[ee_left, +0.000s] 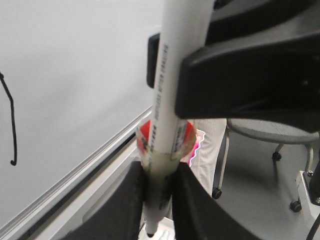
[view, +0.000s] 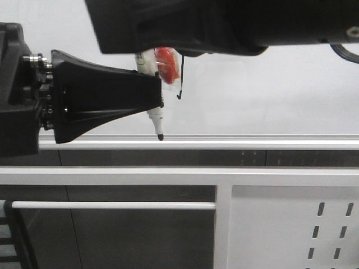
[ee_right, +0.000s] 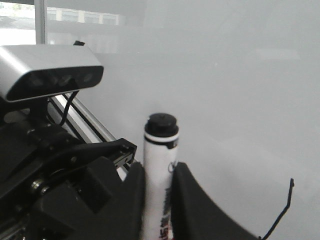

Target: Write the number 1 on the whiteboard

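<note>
A: Front view, upper middle of the frame: marker [view: 156,120] hanging tip-down, black nib just above the silver frame edge of the whiteboard [view: 269,95].

B: Held twice over. Left gripper [view: 160,92] coming in from the left side of the frame, clamped around the barrel. Right gripper [view: 162,53] dropping from the top edge, also closed on it, higher up near the red label.

A: Confirmed up close. Left wrist view, lower middle: two black fingers [ee_left: 127,210] pinching the white barrel [ee_left: 162,125], nib poking out below. Right wrist view, bottom centre: fingers [ee_right: 192,205] squeezing the same marker [ee_right: 159,165], black cap end pointing up.

B: And the number 1 [view: 180,78]?

A: Already on the board. Thin black stroke just right of the marker in the front view, tiny hook at its foot. Far left edge in the left wrist view [ee_left: 11,125], lower right corner in the right wrist view [ee_right: 280,212].

B: Nib touching the board?

A: Cannot tell from these angles.
</note>
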`<action>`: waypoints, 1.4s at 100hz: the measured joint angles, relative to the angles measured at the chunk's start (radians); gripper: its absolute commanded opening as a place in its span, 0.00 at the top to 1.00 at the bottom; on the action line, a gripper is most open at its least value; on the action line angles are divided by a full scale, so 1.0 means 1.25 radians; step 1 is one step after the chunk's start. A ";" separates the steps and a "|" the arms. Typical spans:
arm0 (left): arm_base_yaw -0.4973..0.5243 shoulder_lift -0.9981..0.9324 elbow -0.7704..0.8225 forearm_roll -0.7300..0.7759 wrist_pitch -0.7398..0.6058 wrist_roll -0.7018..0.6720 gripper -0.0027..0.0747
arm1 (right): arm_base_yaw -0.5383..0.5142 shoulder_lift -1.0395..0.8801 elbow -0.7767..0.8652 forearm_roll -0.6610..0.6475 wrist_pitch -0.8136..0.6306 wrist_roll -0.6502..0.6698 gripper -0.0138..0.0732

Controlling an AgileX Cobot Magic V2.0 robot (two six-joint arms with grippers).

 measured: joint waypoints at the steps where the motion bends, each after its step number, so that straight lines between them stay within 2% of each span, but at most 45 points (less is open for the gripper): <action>1: 0.000 0.000 0.000 0.000 0.000 0.000 0.99 | 0.000 0.000 0.000 0.000 0.000 0.001 0.93; 60: 0.000 0.000 0.000 -0.003 -0.003 -0.005 0.99 | -0.002 0.000 -0.003 -0.001 0.000 0.001 0.92; 72: 0.000 0.000 0.000 -0.005 -0.003 -0.005 0.99 | -0.002 0.000 -0.003 -0.001 0.000 0.001 0.80; 77: 0.000 0.000 0.000 -0.005 -0.003 -0.005 0.99 | -0.002 0.000 -0.003 -0.002 0.000 0.001 0.70; 89: -0.002 0.000 0.000 -0.034 -0.002 -0.012 0.99 | -0.002 0.000 -0.003 -0.005 0.000 -0.002 0.39; 99: -0.002 0.000 0.000 -0.061 0.005 -0.015 0.99 | -0.002 0.000 -0.003 -0.010 -0.005 -0.006 0.24; 140: -0.002 0.000 0.002 -0.083 0.008 -0.009 0.99 | -0.002 -0.002 -0.003 -0.012 -0.041 -0.011 0.22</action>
